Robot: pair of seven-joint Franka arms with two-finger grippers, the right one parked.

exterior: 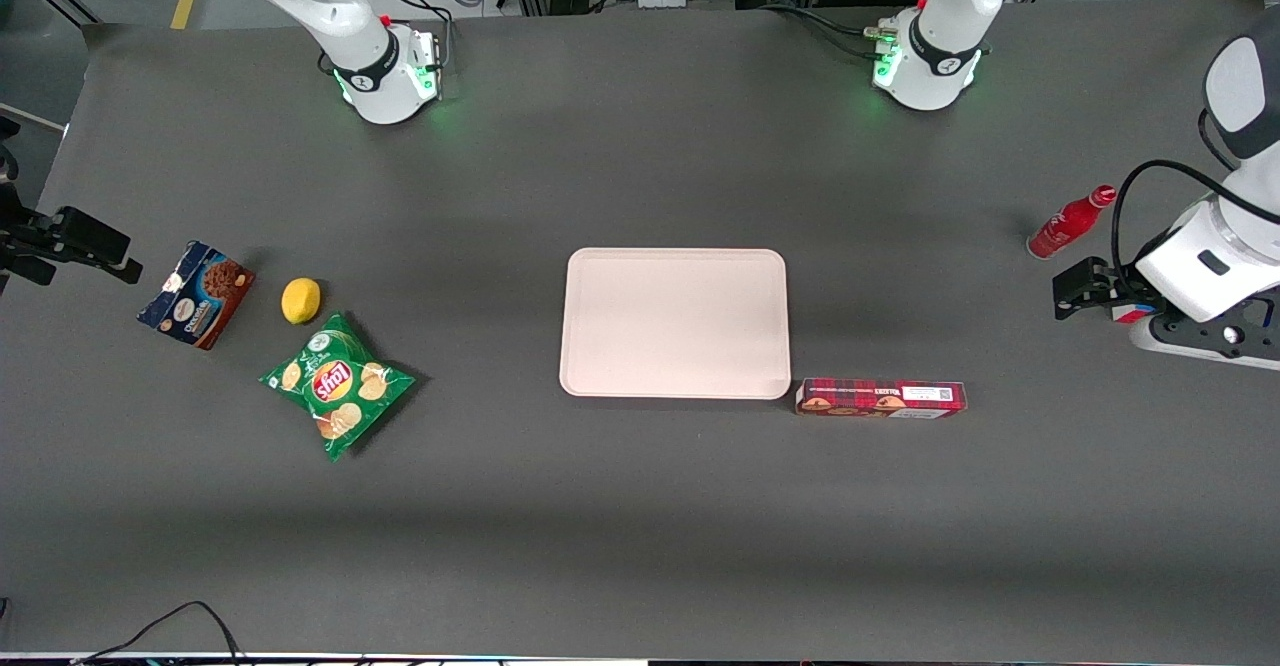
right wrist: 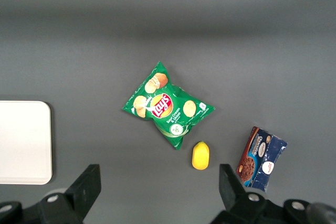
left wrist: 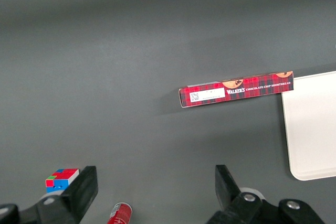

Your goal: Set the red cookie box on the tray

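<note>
Nearest the front camera, the red cookie box lies just beside the empty tray; the gripper, fingers apart near the bottle, should straddle its narrow width.

Even overhead light; soft shadows — sharp.

The pincer, fingers spread wide, hangs at the working arm's end of the surface; bare mat separates it from the red cookie box, which lies just beside the unoccupied tray. A red bottle lies near the pincer.
</note>
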